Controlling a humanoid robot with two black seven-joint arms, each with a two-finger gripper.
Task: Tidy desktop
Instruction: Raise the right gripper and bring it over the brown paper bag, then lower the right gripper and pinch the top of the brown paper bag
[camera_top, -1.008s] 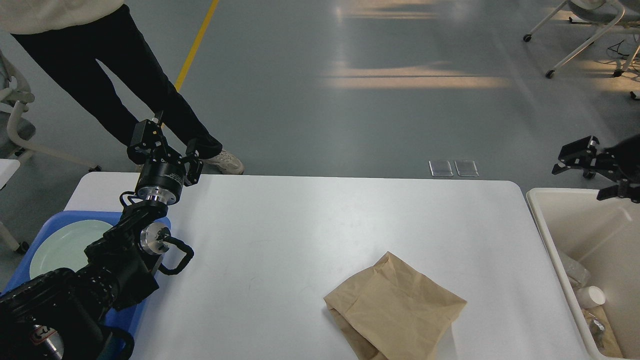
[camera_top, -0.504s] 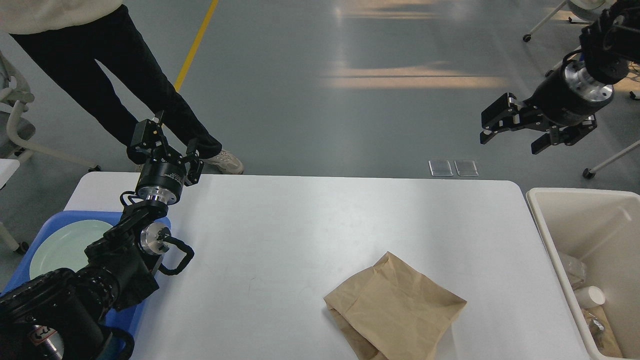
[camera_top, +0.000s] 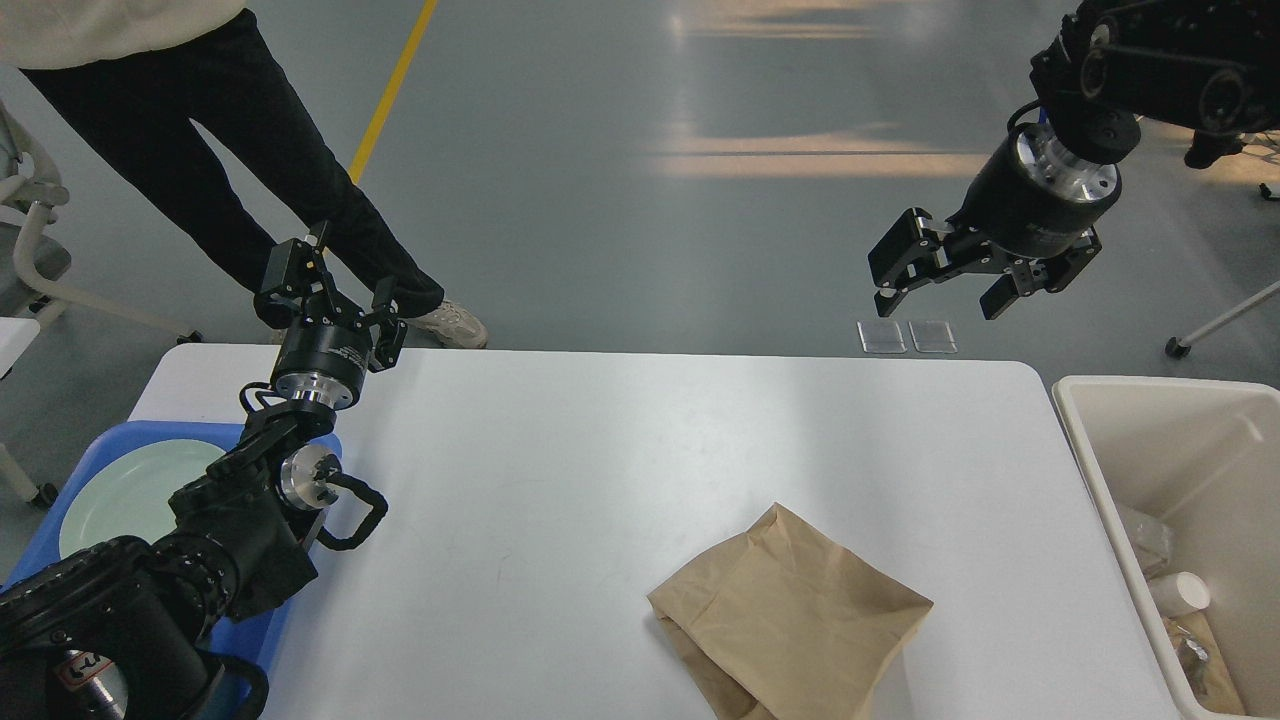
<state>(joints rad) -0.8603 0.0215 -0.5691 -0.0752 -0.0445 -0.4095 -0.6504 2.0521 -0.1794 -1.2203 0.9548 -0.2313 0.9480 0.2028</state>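
Right gripper (camera_top: 940, 290) nearer (jaws wide, empty)

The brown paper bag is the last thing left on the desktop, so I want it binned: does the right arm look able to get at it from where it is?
Probably yes. The right gripper hangs open above the desktop's far edge, and nothing stands between it and the paper bag.

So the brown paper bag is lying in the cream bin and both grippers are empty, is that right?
Not quite. The brown paper bag lies on the white desktop, left of the cream bin, as the head view shows. Both the left gripper and right gripper are empty.
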